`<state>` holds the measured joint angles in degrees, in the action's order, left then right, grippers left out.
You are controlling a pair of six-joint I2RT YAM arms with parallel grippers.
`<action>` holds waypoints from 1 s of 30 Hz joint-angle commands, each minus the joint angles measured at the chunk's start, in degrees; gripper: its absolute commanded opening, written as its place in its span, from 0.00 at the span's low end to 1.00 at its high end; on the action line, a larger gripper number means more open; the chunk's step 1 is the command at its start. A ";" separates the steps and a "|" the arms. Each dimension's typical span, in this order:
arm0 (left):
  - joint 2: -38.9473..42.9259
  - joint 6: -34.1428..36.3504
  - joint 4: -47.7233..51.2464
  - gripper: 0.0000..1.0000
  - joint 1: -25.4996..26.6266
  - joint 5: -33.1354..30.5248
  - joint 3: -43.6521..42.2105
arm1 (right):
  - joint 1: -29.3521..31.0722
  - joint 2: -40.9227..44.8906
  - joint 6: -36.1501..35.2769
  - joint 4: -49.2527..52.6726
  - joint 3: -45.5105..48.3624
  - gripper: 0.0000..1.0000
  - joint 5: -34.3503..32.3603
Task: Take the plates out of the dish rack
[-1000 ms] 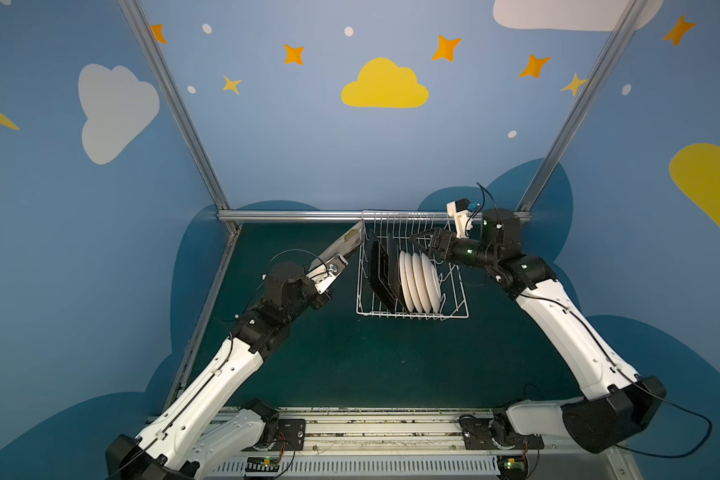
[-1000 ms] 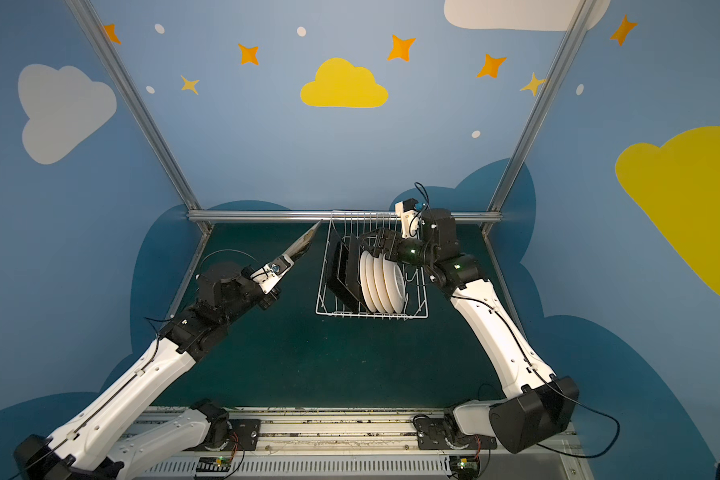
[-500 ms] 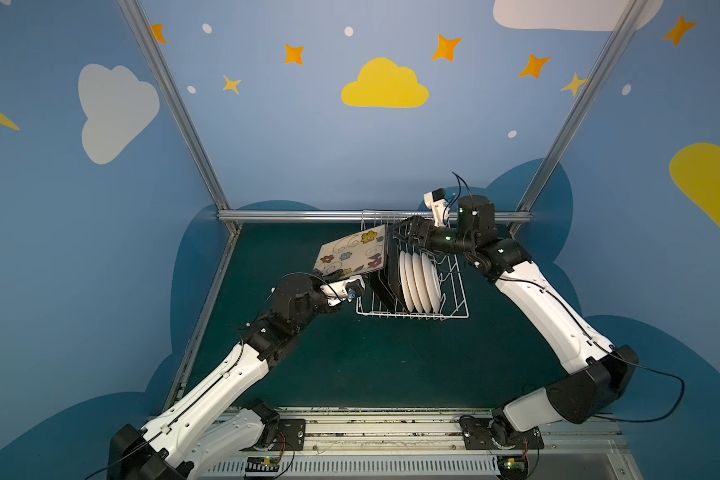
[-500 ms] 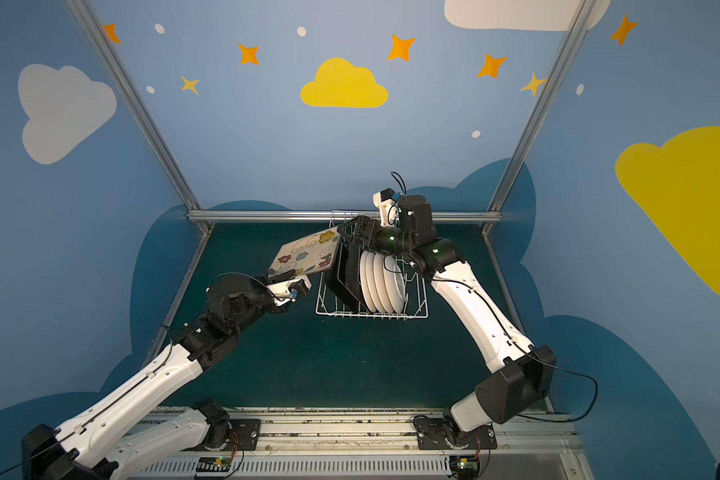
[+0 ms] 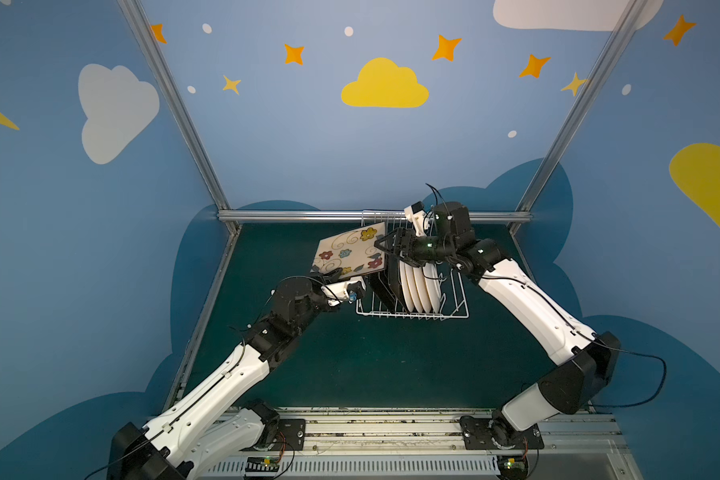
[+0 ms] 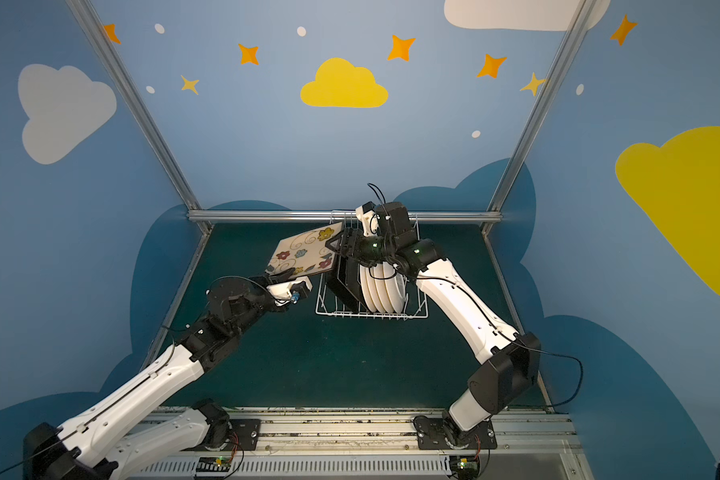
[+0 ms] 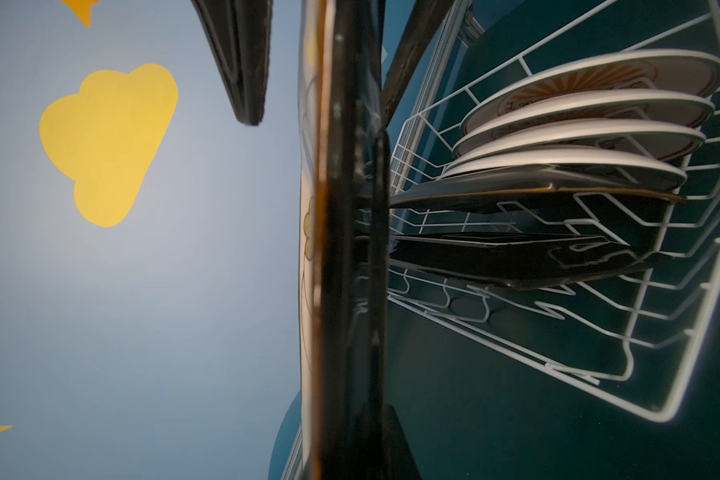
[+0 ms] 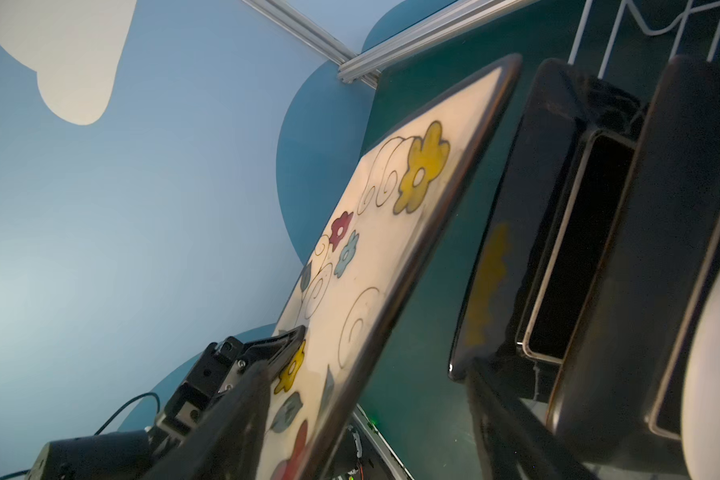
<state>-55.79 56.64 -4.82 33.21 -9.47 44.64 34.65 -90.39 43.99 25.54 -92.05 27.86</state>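
I am working inside a robot-testing booth: blue walls (image 5: 287, 158) painted with clouds (image 5: 385, 85) and stars (image 5: 294, 54), aluminium framing (image 5: 177, 108), a mounting rail (image 5: 383, 428) edging the surface (image 5: 371, 365).

I am holding one flowered square plate (image 5: 350, 251) in the air by its near edge, at the dish rack's (image 5: 458, 316) left side, its cream face tilting upward. Two black-backed square plates (image 5: 385, 286) and four round white plates (image 5: 418, 286) are standing upright in the rack.

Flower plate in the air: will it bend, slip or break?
Probably stiff: the flower plate juts out flat, pinched at one edge by the left end effector. Its glossy rim looks slippery. Likely ceramic, so breakable.
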 commanded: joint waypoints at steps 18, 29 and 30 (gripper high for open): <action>2.32 -0.40 -18.08 0.03 0.60 -0.19 0.56 | 2.26 -4.91 5.02 -2.27 -0.98 0.49 4.37; 1.04 -0.82 -17.94 0.03 0.58 -0.80 0.37 | 2.00 -5.85 5.80 -4.52 -0.85 0.17 7.62; 0.90 -0.83 -17.93 0.03 0.61 -1.02 0.36 | 1.91 -5.68 5.85 -4.87 -0.78 0.14 7.88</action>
<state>-56.55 60.97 -6.59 33.69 -11.94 41.95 36.47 -96.60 54.15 25.67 -91.94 31.68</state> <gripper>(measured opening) 0.144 0.162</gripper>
